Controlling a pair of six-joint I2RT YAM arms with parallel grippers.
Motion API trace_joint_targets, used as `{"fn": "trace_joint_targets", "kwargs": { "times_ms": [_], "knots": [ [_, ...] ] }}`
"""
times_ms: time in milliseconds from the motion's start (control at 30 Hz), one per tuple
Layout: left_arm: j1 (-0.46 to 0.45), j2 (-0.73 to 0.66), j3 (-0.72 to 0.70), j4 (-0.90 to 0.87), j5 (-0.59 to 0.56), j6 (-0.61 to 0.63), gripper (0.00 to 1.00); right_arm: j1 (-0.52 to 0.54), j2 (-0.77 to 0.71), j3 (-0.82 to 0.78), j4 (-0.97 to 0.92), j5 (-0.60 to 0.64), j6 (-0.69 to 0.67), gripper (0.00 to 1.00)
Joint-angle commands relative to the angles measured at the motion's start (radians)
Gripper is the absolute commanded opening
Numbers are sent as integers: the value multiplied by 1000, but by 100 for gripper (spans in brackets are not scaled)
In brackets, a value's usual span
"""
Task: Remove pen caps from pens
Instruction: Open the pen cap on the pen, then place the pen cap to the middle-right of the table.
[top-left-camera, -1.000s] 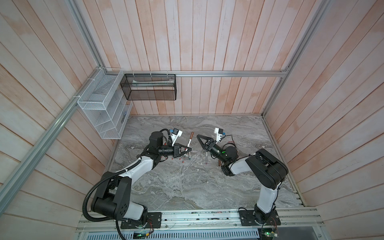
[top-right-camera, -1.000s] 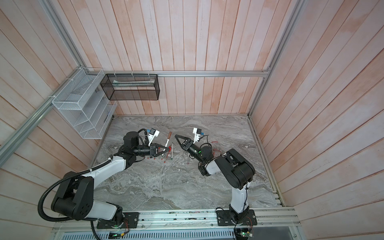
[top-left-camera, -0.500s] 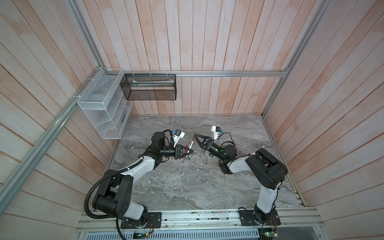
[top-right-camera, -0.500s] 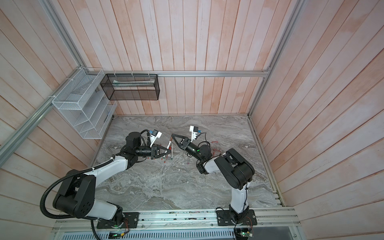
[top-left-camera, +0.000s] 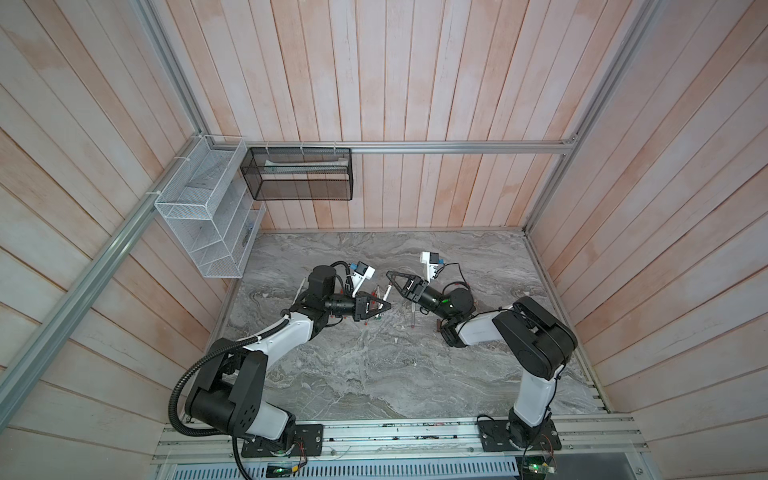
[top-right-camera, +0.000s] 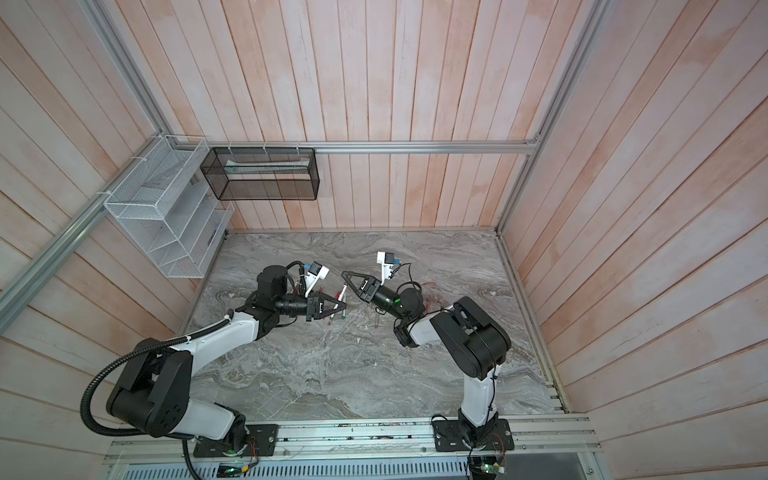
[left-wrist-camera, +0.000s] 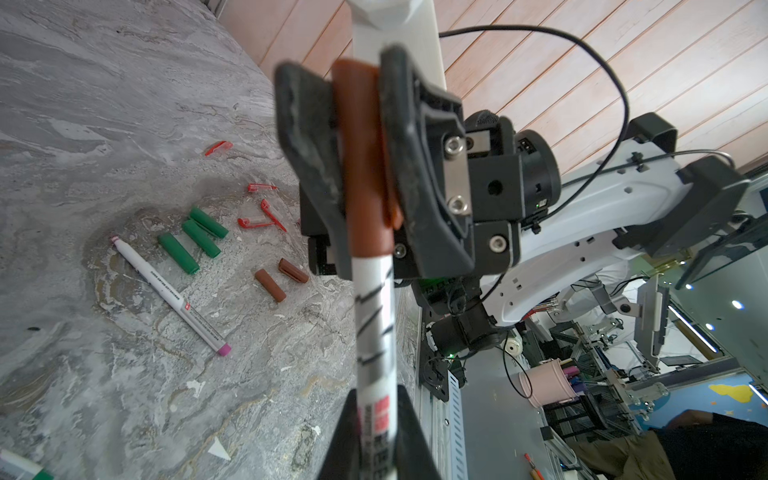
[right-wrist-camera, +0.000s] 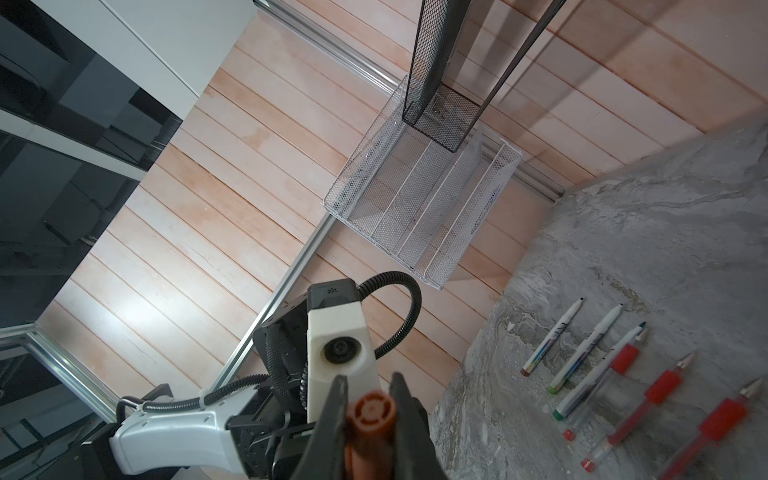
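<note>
My left gripper (left-wrist-camera: 376, 419) is shut on the white barrel of a pen (left-wrist-camera: 374, 332) and holds it raised off the table. The pen's brown cap (left-wrist-camera: 365, 166) is still on, and my right gripper (right-wrist-camera: 368, 386) is shut on that cap (right-wrist-camera: 370, 411). In both top views the two grippers meet tip to tip over the table's middle, left gripper (top-left-camera: 386, 305) below right gripper (top-left-camera: 390, 275). Loose green caps (left-wrist-camera: 195, 239), brown caps (left-wrist-camera: 270, 284) and red caps (left-wrist-camera: 257, 222) lie on the table beside an uncapped marker (left-wrist-camera: 166, 291).
A row of uncapped markers (right-wrist-camera: 586, 349) and red pens (right-wrist-camera: 648, 399) lies on the marble table (top-left-camera: 374, 374). A white wire basket (top-left-camera: 199, 216) and a black mesh basket (top-left-camera: 299, 174) hang on the walls at the back left.
My right gripper has moved left to the pen held by the left gripper and shut on its brown cap. The left gripper has kept its grip.
</note>
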Motion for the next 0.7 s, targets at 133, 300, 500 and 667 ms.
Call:
{"fn": "trace_joint_targets", "kwargs": {
  "times_ms": [133, 300, 500, 667],
  "knots": [
    [-43, 30, -27, -41, 4, 90, 0, -211, -187, -36, 60, 37, 46, 0],
    [-57, 30, -34, -45, 11, 106, 0, -318, -289, -94, 30, 30, 41, 0],
    [-57, 54, 18, -83, -169, 43, 0, -362, -434, -218, -113, 7, -25, 0],
    [-72, 139, 114, -149, -378, -30, 0, -357, -669, -265, -716, 43, -330, 0]
  ]
}}
